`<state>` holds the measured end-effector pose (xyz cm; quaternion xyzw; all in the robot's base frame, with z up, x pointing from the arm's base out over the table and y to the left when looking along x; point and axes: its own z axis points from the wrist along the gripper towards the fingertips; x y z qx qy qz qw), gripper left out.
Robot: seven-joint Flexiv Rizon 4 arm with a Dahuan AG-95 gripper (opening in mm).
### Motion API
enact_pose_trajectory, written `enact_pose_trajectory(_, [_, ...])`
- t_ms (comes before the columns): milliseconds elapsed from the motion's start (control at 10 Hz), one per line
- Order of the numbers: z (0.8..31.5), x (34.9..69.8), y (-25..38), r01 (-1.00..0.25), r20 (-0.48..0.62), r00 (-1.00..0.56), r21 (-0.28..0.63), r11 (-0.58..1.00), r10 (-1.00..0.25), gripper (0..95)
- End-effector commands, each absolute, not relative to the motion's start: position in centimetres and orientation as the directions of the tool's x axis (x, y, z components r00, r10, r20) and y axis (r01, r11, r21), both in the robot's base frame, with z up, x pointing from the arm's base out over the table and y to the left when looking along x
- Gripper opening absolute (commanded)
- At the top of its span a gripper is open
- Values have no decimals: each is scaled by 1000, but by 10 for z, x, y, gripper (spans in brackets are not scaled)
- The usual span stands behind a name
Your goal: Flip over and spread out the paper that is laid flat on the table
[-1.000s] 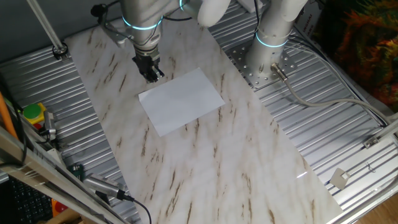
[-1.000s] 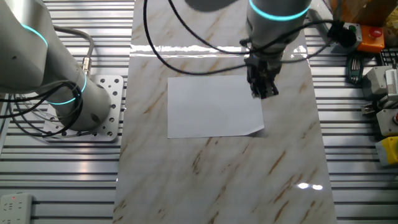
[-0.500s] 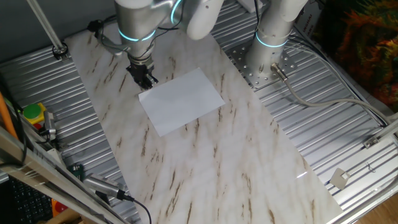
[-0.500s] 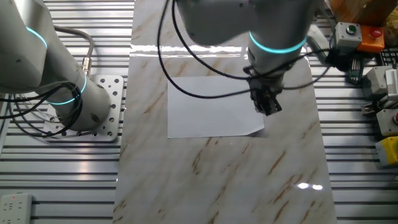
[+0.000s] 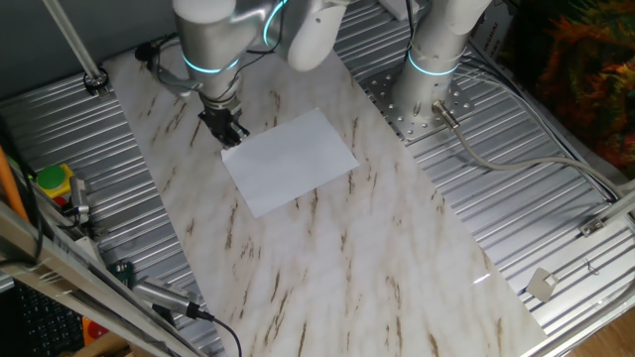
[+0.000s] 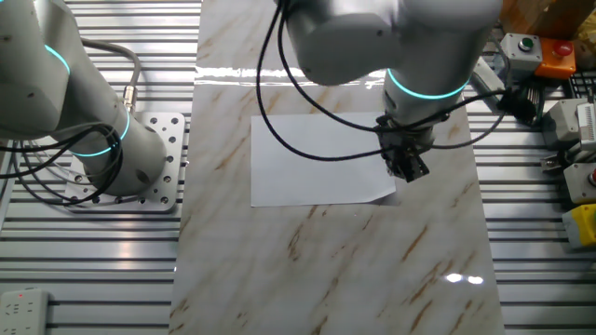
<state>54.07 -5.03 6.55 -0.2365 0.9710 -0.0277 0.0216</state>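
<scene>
From one fixed view, the pincer [image 5: 229, 133] points down at the table [image 5: 327, 258]; the paper [image 5: 289, 161] lies flat just beside it. From the other fixed view, the pincer [image 6: 408, 167] overlaps the paper's [image 6: 321, 159] edge; its grip cannot be told.

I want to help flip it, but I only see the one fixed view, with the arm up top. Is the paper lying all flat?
Observer: Not quite. In the other fixed view, the corner of the paper nearest the end effector curls up a little.
Operator: Is the end effector on the paper?
Observer: From that side its tip looks just past the paper's edge, over the table.
Operator: What else is over there?
Observer: An orange box with a red button, beyond the table's far corner.
</scene>
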Motion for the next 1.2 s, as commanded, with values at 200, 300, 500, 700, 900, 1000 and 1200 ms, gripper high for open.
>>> enact_pose_trajectory(200, [59,546,-52,-567,-17,-822,-74,820,-570,0])
enact_pose_trajectory(300, [55,549,-53,-609,-17,-792,-66,791,-611,0])
enact_pose_trajectory(500, [58,555,-54,-638,-4,-769,-50,768,-639,0])
enact_pose_trajectory(700, [64,562,-59,-672,0,-740,-43,739,-673,0])
enact_pose_trajectory(900, [65,562,-61,-671,-2,-741,-44,740,-672,190])
enact_pose_trajectory(1000, [65,562,-61,-670,-4,-741,-45,741,-671,190])
enact_pose_trajectory(1200, [64,561,-61,-668,-3,-744,-42,743,-668,190])
